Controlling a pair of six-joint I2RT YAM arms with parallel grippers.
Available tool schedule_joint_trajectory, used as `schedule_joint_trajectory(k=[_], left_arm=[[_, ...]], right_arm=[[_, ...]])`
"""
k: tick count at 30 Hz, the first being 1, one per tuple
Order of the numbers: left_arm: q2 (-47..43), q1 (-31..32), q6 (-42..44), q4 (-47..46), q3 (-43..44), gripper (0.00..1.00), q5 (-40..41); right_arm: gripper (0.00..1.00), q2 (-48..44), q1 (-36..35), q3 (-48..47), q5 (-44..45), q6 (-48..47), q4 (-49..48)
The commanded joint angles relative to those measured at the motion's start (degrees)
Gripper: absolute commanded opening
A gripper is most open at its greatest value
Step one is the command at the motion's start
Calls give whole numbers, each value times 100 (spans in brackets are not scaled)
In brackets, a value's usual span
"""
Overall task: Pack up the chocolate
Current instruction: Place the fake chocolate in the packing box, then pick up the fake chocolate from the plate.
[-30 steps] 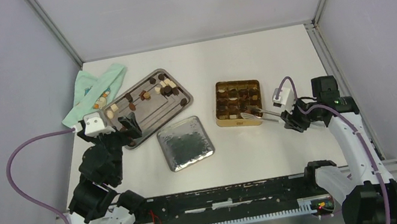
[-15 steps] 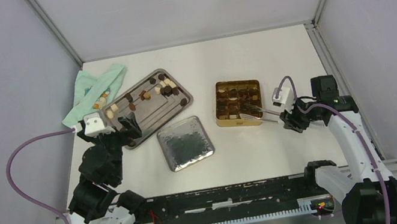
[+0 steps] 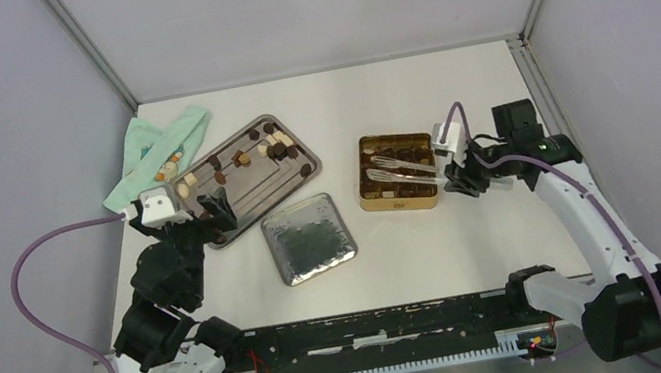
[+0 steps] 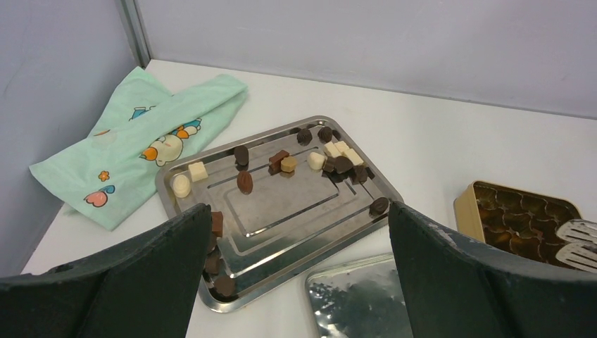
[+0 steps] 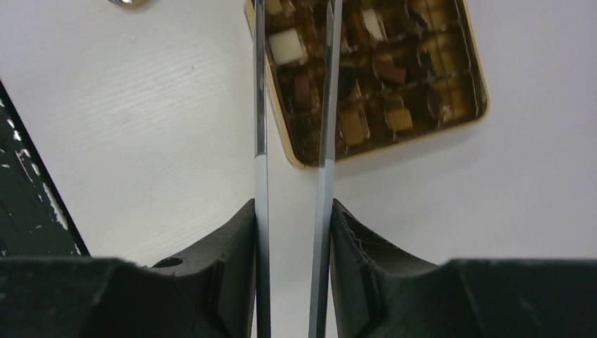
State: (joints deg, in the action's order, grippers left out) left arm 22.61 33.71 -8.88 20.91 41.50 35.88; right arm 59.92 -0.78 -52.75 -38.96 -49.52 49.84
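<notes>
A: Right wrist view. The right gripper [image 5: 292,215] has its fingers [image 5: 243,225] pressed on the two arms of the metal tongs [image 5: 325,127]. The arms are part squeezed, with a gap between them. The tong tips reach over the gold tin [image 3: 397,203]; I cannot tell whether they carry a piece.

B: Left side?

A: The left gripper [image 3: 215,209] hangs with its fingers spread wide and nothing in them, at the near edge of the steel tray [image 4: 296,211].

B: Where is the chocolate [image 4: 281,163]?

A: It is split. Loose pieces, dark, tan and cream, lie scattered on the tray, and others sit in the tin's compartments.

B: Handling?

A: My guess is that each piece is light and firm but easily scuffed, and slick against bare metal. I'd nip one piece across two flat sides with a gentle squeeze.

B: Any lettering?

A: None is readable. The green cloth [image 4: 141,141] shows cartoon prints, a heart and a flower, but no words. The silvery square lid [image 3: 308,238] on the tabletop is blank.
</notes>
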Motion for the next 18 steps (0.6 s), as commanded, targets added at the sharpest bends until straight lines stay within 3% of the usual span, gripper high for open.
schedule_joint_trajectory(k=[1,10,18], left_arm=[[17,-40,192,-157,18,100,-20],[18,-40,191,-150,20,100,-1],[6,-40,195,-157,24,100,-35]], right_arm=[[42,398,-1024,-537,266,807,-1064],[42,2499,-2587,-2197,1563,1283,-1565],[42,4324,-2988,-3832,2233,1497,-1423]])
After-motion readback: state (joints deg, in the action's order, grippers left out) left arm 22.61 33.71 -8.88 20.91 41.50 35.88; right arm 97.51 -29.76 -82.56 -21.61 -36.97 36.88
